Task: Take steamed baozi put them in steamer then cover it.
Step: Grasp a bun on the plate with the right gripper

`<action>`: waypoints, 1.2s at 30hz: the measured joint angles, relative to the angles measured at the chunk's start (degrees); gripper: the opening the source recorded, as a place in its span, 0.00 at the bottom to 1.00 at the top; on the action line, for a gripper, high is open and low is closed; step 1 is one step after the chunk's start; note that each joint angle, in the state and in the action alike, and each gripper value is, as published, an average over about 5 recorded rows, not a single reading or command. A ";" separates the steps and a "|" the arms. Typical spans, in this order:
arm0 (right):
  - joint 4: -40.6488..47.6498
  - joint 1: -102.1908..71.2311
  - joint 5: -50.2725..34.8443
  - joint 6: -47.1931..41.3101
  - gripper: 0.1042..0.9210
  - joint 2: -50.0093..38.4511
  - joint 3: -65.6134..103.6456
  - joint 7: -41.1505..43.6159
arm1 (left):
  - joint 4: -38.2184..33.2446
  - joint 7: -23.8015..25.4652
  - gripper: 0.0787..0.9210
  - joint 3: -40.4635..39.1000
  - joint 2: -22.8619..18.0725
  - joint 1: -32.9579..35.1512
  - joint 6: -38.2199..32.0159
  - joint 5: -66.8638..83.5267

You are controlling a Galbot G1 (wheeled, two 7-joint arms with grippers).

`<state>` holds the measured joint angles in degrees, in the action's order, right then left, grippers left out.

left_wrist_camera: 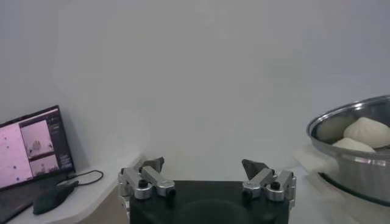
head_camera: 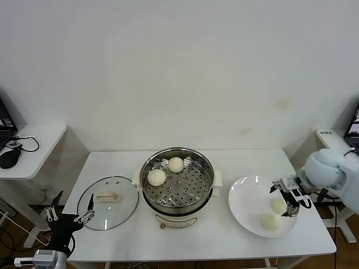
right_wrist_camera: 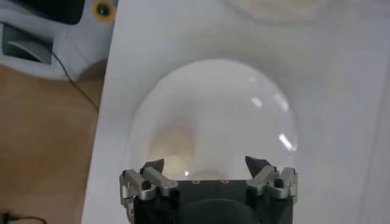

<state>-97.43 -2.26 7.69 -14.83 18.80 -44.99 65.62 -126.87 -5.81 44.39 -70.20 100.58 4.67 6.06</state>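
down at the near left corner of the tabletop (head_camera: 224,238), the left gripper (head_camera: 70,214) hangs just off the edge, its fingers spread wide with nothing between them. just beside it on the tabletop lies the cover (head_camera: 108,202), flat, handle up (clear glass, metal rim). the steamer (head_camera: 177,185) stands at the middle of the tabletop, uncovered, with two steamed baozi (head_camera: 156,177) resting on its perforated floor toward the far left side, close together; the left wrist view catches them (left_wrist_camera: 367,131) peeking over the shiny rim (left_wrist_camera: 341,119). to the right sits a white plate (head_camera: 247,202) with two more buns (head_camera: 271,222) on its right half, one nearer the front edge than the other. the right gripper (head_camera: 290,197) hovers over that side of the plate, right above the farther bun (head_camera: 279,205), fingers fully apart and holding nothing; whether it touches the bun cannot be told. its wrist view looks straight down into the plate (right_wrist_camera: 213,115), with one bun (right_wrist_camera: 172,144) showing blurred on it.
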 measured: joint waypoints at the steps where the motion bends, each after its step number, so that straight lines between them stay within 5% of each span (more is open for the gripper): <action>1: 0.45 -1.49 0.53 0.07 0.88 0.17 0.92 -0.11 | 0.12 0.01 0.88 0.04 -0.03 -0.01 0.02 -0.01; 23: 9.34 -16.20 5.14 -0.03 0.86 7.38 9.44 -2.54 | 0.43 0.07 0.88 1.02 -0.86 0.70 0.07 -0.41; 36: 9.45 -14.94 3.72 -0.93 0.65 7.45 9.85 -1.35 | 0.37 0.07 0.88 0.64 -0.99 0.39 0.03 -0.44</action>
<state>-87.97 -17.21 11.41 -15.75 26.25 -35.14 64.27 -126.50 -5.74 45.04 -71.19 100.98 4.70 5.61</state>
